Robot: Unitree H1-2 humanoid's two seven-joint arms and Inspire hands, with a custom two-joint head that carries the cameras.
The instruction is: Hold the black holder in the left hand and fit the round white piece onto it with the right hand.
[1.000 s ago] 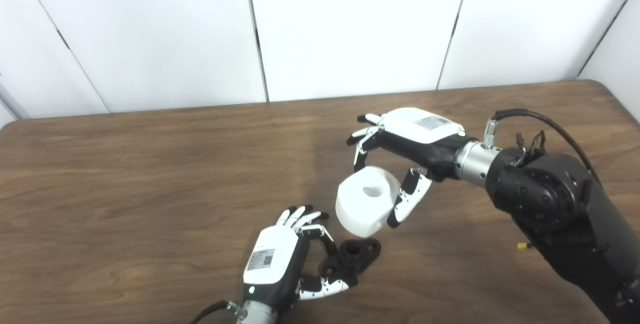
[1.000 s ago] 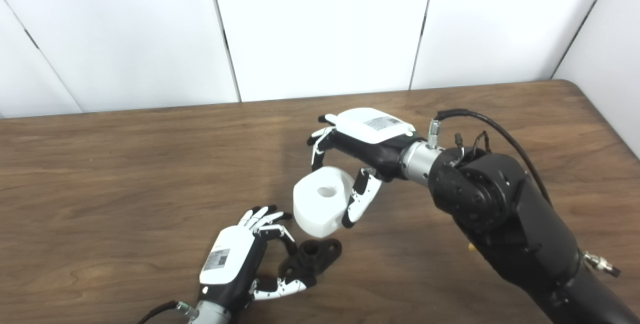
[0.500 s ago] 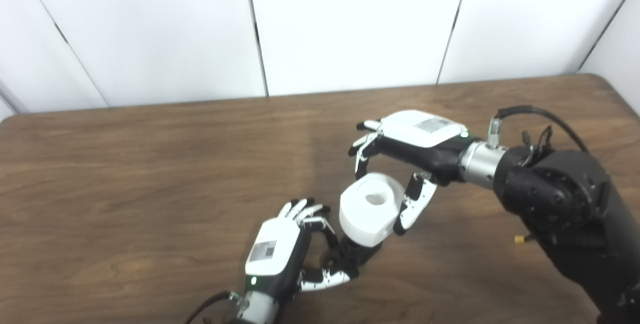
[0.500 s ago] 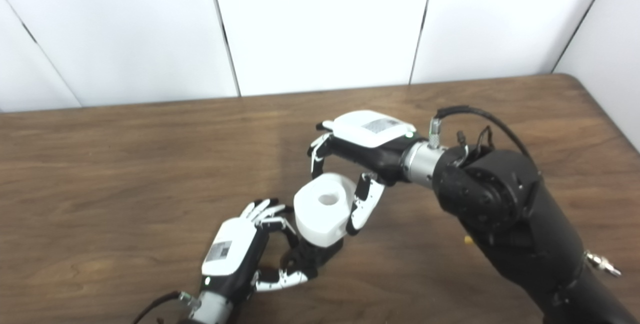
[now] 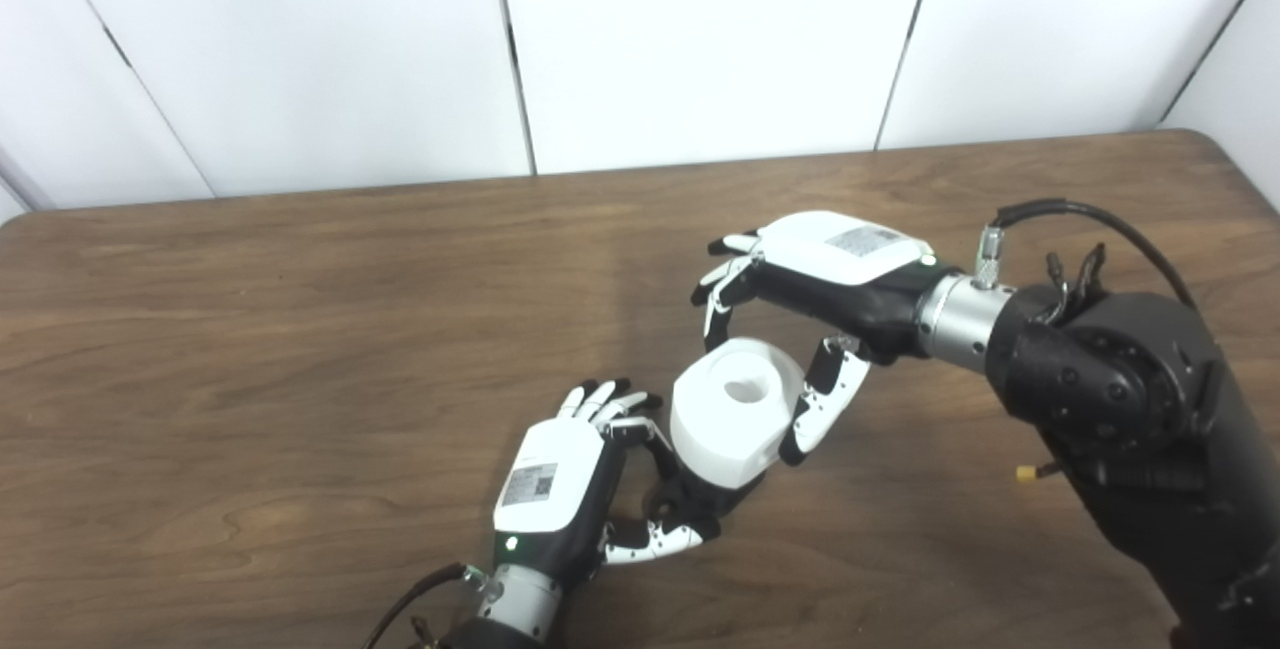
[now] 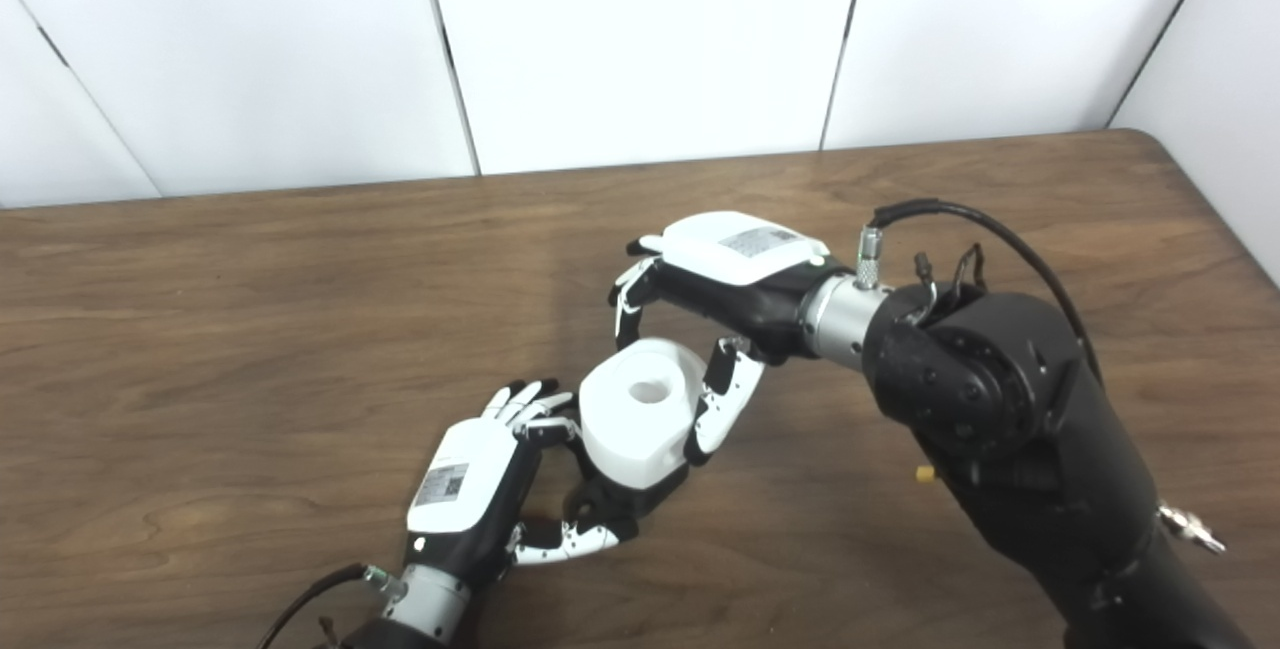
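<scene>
Left hand [image 5: 560,489] sits low at the near edge of the wooden table [image 5: 250,329], fingers and thumb curled around the black holder [image 5: 690,509]. Only the holder's lower part shows, between the thumb and the fingers; the rest is hidden under the white piece. The holder rests on or just above the table; which one cannot be told.

Right hand [image 5: 820,279] reaches in from the right, palm down, with the round white piece [image 5: 730,414] pinched between its fingers on the far side and its thumb on the near right side. The piece is a thick white cylinder with a hole in the top face, the hole facing up and a little toward the camera. It sits directly over the holder and covers its top; its lower edge meets the black part, and its left side lies just beside the left hand's fingertips [image 5: 610,394]. How far it is seated cannot be seen.

White wall panels [image 5: 700,39] stand behind the table.
</scene>
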